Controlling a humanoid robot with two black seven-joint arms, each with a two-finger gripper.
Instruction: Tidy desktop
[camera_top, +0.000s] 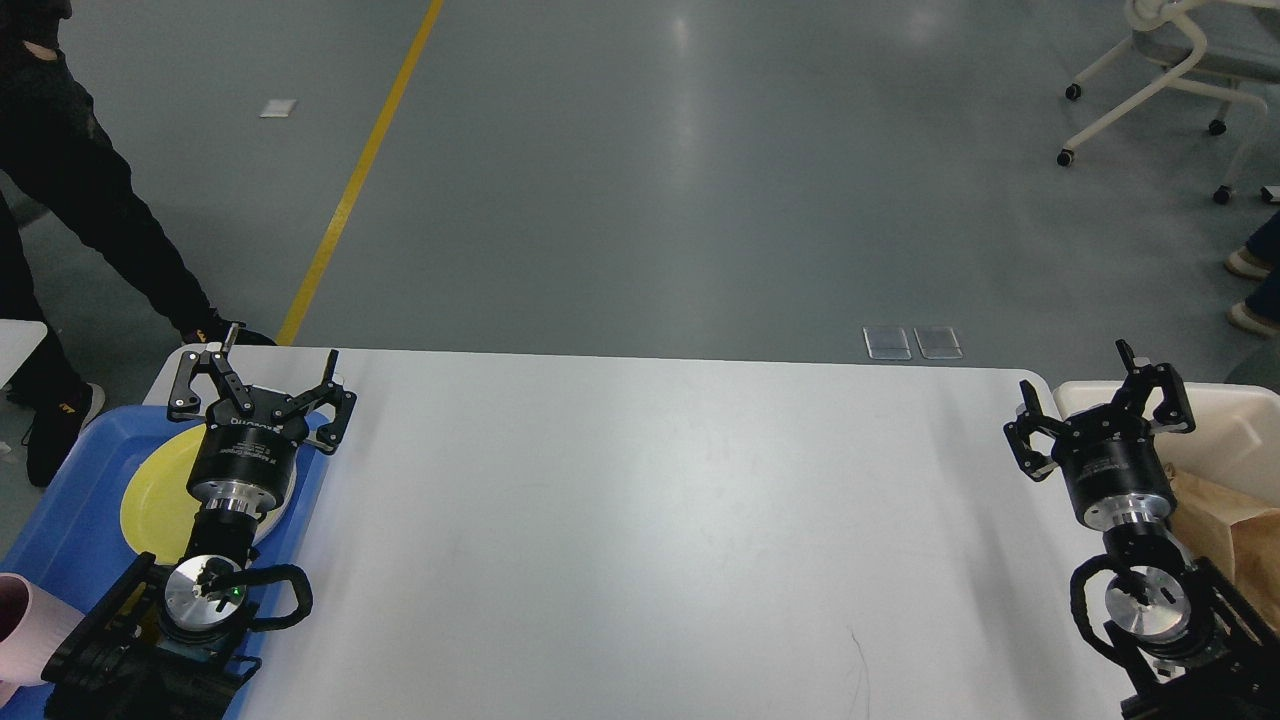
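Two grippers showed in my head view, one at each side of the desktop (660, 520), which filled the middle and lower part of the view as a wide white top with rounded far corners and a faint dark scratch near its lower right. My left gripper (275, 365) hung over the desktop's far left corner, its two fingers spread wide apart with nothing between them; its black wrist and silver flange ran back toward the lower left edge. Beneath that arm lay a blue tray (70, 520) against the left side of the desktop, and in it a yellow plate (155, 495), partly covered by the wrist. A pink cup-like thing (25, 625) showed at the far left edge, cut off by the frame, so I could not tell what it rested on. My right gripper (1080, 378) hung near the desktop's far right corner, fingers likewise parted and holding nothing. Just beside it, off the right edge of the desktop, stood a cream bin (1240, 420) with crumpled brown paper (1225, 530) inside. Beyond the desktop lay a grey floor (700, 180) with a yellow line (350, 190) running toward the left corner. A person in dark clothes (70, 200) stood at the upper left, and a white wheeled chair (1170, 70) occupied the upper right.
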